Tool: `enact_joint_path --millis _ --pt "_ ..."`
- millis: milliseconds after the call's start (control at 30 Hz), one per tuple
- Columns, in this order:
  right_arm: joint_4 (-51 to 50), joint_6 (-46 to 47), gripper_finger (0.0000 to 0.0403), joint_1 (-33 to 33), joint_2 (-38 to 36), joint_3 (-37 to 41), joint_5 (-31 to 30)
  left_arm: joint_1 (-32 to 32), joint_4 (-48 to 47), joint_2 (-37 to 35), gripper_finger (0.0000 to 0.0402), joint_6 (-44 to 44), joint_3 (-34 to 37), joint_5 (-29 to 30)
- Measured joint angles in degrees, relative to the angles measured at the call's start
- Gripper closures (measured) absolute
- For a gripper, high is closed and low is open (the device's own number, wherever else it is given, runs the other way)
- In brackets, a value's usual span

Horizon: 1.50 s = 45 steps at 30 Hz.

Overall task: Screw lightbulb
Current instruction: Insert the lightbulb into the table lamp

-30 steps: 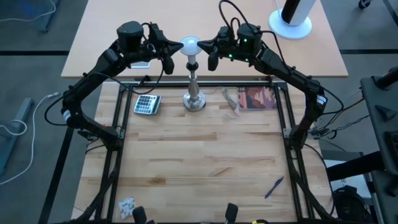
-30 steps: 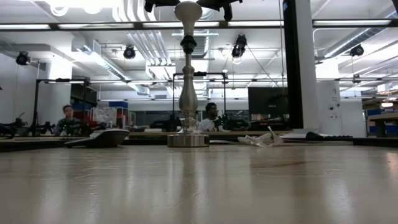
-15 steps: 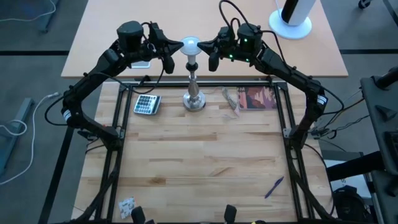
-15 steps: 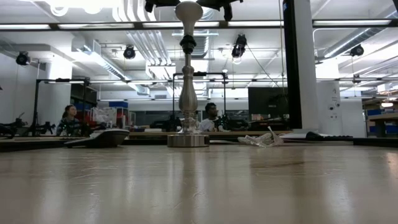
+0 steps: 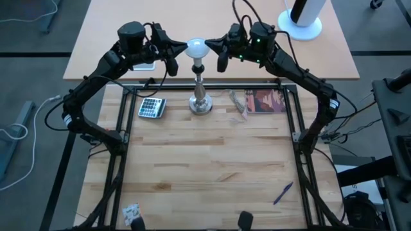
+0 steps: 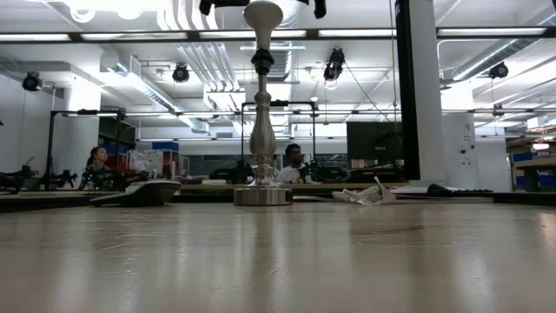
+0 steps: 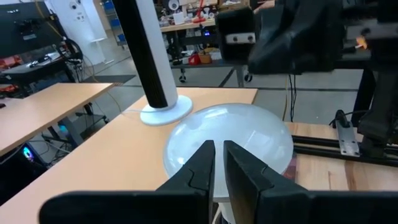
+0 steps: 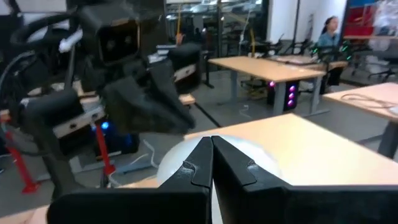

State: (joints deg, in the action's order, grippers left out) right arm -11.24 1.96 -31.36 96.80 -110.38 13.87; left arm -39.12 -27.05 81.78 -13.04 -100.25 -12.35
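1. Pale wood planks form the bench (image 5: 212,167) top, framed by black rails, with a second tan tabletop (image 5: 115,32) butted against its far edge.
2. Standing near the far edge of the planks: silver stand (image 5: 200,96), upright, round foot flat on the wood, black socket at the top.
3. Seated in that socket, high above the surface: lightbulb (image 5: 196,47), white and frosted, upright.
4. Just beside the bulb on its left: left gripper (image 5: 172,54), jaws a narrow slit apart in the left wrist view, tips close against the white dome, nothing pinched.
5. Just beside the bulb on its right: right gripper (image 5: 218,52), jaws pressed together, empty, pointed at the dome.
6. Lying on the planks left of the stand's foot: calculator (image 5: 151,107); to the right, a crumpled clear wrapper (image 5: 240,102) and a reddish booklet (image 5: 266,101).
7. Near the front right corner, well apart from the rest: purple pen (image 5: 282,192).
8. On the tan tabletop at far right: white cylinder on a round base (image 5: 300,19).
9. Beyond, seen level across the surface: open workshop with ceiling ducts, strip lights, desks, monitors, and two seated people (image 6: 295,163) far back.
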Motion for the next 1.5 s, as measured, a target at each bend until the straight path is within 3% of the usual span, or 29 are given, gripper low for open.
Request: enact_joint_path --millis 300,1500 --pt "-0.88 -1.56 0.0403 -0.74 0.92 0.83 -1.82 0.07 -1.75 -0.31 0.0379 -0.42 0.24 -3.51" --pt "-0.2 1.0 0.0403 0.82 1.21 1.17 1.55 -0.01 -2.77 -1.02 0.038 -1.19 -0.07 5.06"
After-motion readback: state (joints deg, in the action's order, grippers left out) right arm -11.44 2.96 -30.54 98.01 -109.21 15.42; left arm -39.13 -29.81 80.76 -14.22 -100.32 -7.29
